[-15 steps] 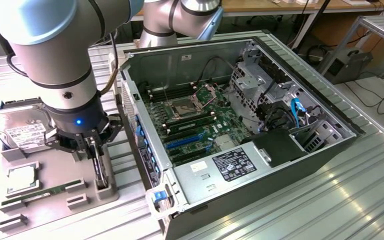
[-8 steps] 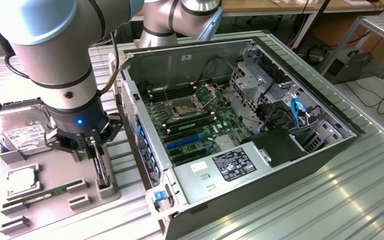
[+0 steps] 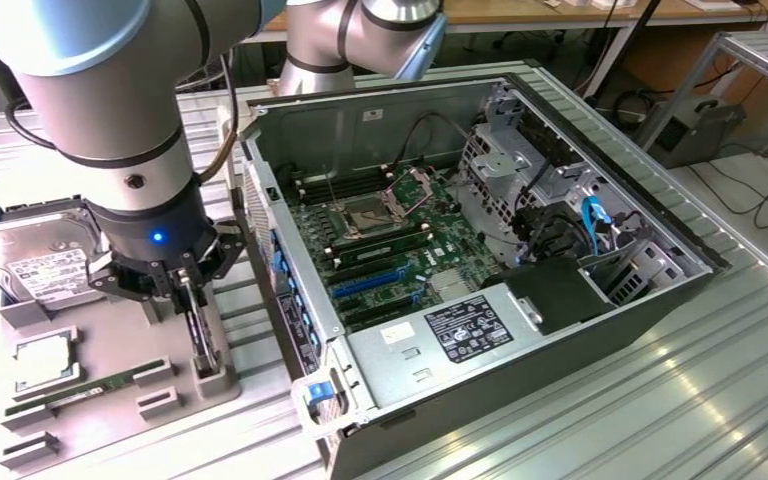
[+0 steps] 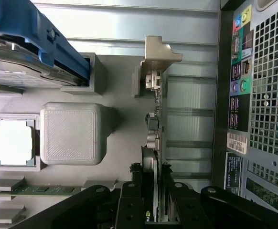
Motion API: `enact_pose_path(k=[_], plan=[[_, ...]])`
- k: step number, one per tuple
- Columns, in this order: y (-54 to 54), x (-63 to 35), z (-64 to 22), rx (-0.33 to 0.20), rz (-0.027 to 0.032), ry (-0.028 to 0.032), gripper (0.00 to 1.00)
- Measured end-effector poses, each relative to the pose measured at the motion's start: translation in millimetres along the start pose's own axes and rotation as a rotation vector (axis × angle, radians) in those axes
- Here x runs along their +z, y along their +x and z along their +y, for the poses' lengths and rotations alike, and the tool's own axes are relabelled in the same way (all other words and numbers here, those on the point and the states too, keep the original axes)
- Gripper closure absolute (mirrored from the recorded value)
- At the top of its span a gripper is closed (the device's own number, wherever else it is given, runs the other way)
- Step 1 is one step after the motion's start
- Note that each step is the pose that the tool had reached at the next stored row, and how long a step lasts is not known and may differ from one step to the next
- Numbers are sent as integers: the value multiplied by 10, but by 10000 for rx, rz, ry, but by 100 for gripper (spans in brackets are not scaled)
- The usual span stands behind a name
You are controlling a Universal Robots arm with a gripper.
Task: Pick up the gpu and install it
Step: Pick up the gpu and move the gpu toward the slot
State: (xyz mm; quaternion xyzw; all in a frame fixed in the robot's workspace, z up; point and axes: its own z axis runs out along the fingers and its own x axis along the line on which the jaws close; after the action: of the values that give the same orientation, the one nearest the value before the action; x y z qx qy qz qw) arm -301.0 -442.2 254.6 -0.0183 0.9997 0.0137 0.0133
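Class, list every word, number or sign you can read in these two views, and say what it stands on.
No text reads clearly enough to quote.
Hard drive label: print too small.
Power supply label: too blurred.
Barcode sticker on the computer case: characters too small.

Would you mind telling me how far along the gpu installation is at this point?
Done: the claw is down on the gpu, closed on its upper edge. In hand: the grasp only; the card stands on edge in the grey holder, not lifted. Left: lifting it and seating it in the open case, whose blue slots are empty.
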Motion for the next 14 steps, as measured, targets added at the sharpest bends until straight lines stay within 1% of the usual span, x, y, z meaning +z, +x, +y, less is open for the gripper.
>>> enact_pose_path(k=[5,9,12,14], plan=[[-9,-114,3,17,3,0,74],[-22,-243,6,36,20,0,74],[-44,-415,9,52,54,-1,74],[-66,-551,11,61,91,-3,74]])
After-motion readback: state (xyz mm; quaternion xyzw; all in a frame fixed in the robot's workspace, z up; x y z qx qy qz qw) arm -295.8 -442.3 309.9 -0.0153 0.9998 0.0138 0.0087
